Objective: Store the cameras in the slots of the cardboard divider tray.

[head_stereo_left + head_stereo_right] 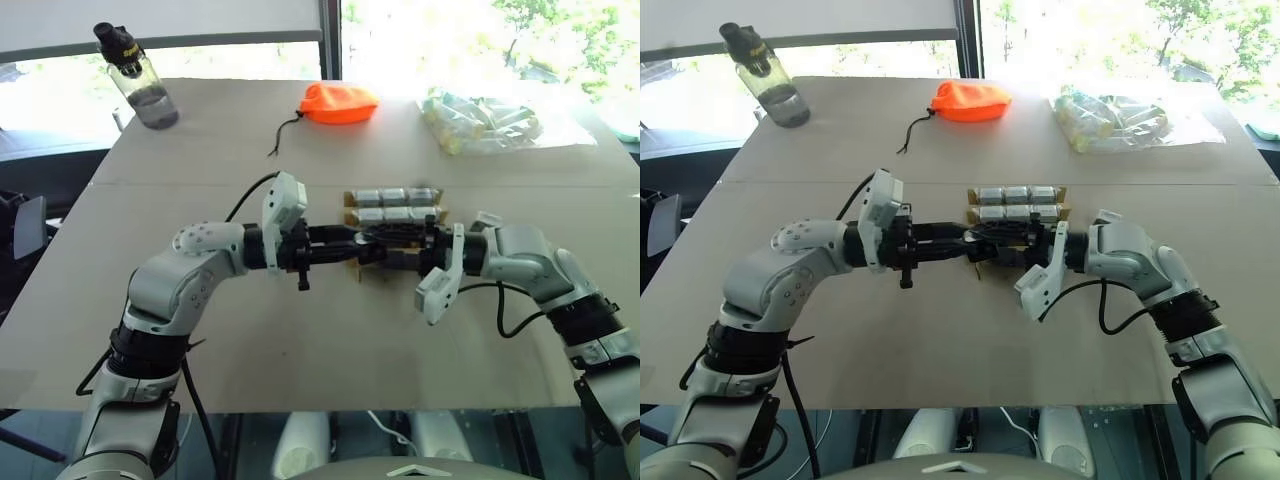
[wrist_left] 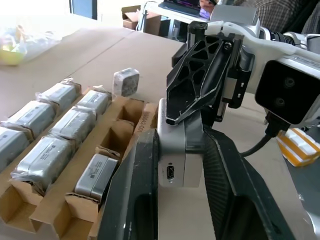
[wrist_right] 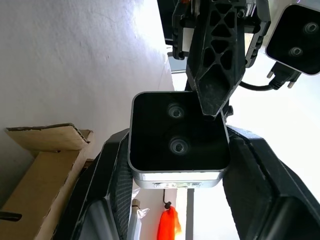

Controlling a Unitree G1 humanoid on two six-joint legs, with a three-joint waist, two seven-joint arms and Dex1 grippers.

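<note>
Meeting above the near edge of the cardboard divider tray (image 1: 392, 215), the left gripper (image 1: 352, 243) and the right gripper (image 1: 388, 246) both clamp one camera (image 3: 177, 137) between them, over the middle of the table (image 1: 300, 330). Other cameras (image 2: 55, 125) already fill the tray's far slots, and one small camera (image 2: 125, 81) lies loose just beyond the tray. An orange pouch (image 1: 338, 103) sits at the far side.

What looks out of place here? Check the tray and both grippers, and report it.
One loose camera sits on the table beside the cardboard divider tray, outside any slot, though one row has empty slots. The left gripper and right gripper both clamp a single camera at once.
</note>
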